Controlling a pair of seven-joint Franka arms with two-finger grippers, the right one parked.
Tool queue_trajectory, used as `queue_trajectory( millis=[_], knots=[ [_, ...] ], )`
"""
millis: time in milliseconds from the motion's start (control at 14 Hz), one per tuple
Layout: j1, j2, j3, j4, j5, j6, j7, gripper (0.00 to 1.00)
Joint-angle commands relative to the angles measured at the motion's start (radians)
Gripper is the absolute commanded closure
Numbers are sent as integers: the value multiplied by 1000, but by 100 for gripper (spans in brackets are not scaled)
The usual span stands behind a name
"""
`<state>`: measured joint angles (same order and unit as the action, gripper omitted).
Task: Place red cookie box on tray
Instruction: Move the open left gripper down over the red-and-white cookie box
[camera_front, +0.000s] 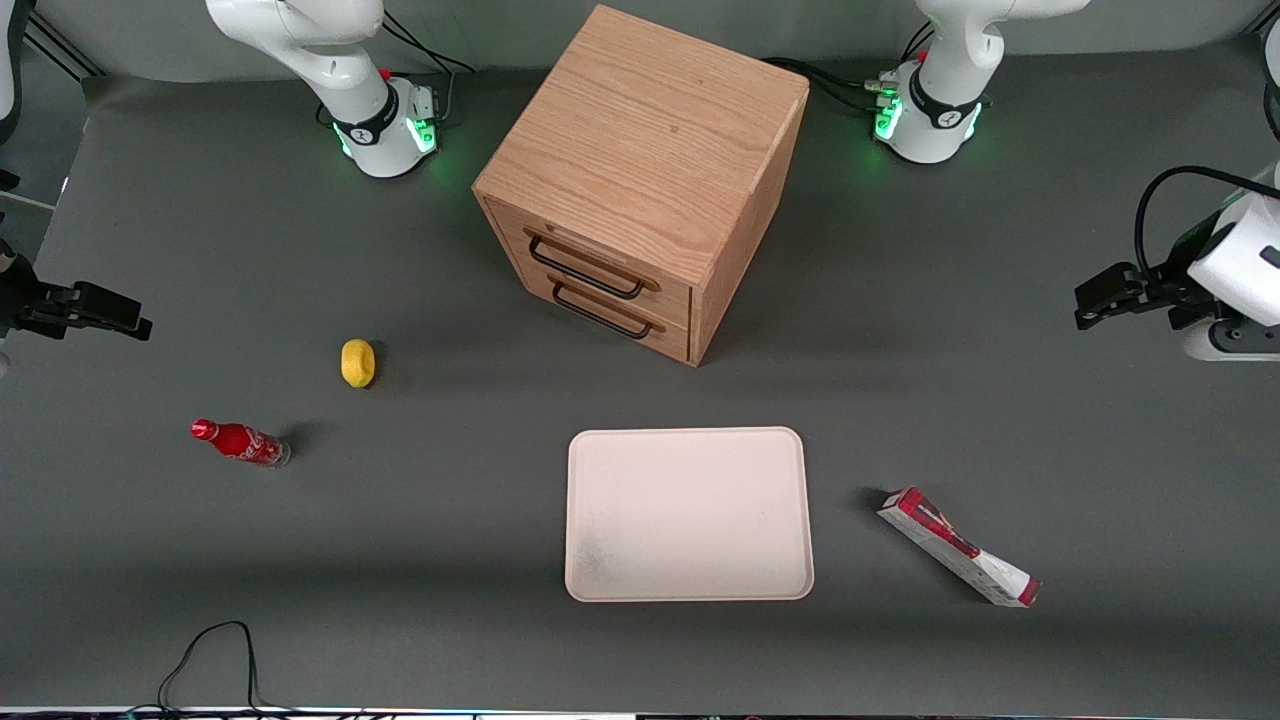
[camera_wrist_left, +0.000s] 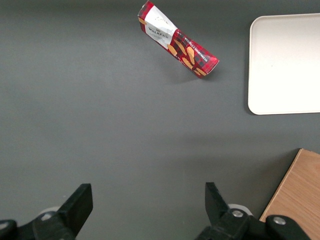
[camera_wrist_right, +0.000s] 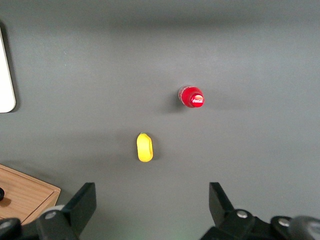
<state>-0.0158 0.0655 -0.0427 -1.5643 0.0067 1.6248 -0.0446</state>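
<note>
My gripper (camera_front: 1095, 300) hangs at the right edge of the front frame, at the working arm's end of the bench (camera_front: 420, 560), with nothing between its fingers (camera_wrist_left: 77, 205). The wrist camera shows them spread wide, touching nothing, with only bare grey surface under them.

The red cookie box (camera_front: 958, 546) lies flat on the bench in the lower right of the front frame, a long, narrow cardboard carton in red and white with dark print, turned at a slant. It is nearer to the front camera than my gripper and well apart from it. Through the wrist camera the box (camera_wrist_left: 177, 39) shows biscuit pictures on its red face and a white label at one end.

The tray (camera_front: 688, 514) sits beside the box, at the lower middle of the front frame, with a strip of bare bench between them. It is a wide, flat rectangle, pale cream-pink, matte, with rounded corners and a low rim, and it carries nothing.

Above the tray in the frame stands a wooden cabinet (camera_front: 645, 175) of light oak grain with two drawers and dark wire handles. Toward the parked arm's end, left of centre, a small yellow rounded object (camera_front: 358, 362) and a red bottle (camera_front: 240, 442) rest on the bench. Nothing lies between the box and the tray.
</note>
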Motion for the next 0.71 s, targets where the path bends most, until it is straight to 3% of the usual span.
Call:
queue_trajectory(
  millis=[0,357,643],
  knots=[
    [13,-23,-8,-19,-16,-11,9,0],
    [8,13,-8,3,-24,10,-1,0],
    [-47,169,-17,159,-19,13,-72,0]
  ],
)
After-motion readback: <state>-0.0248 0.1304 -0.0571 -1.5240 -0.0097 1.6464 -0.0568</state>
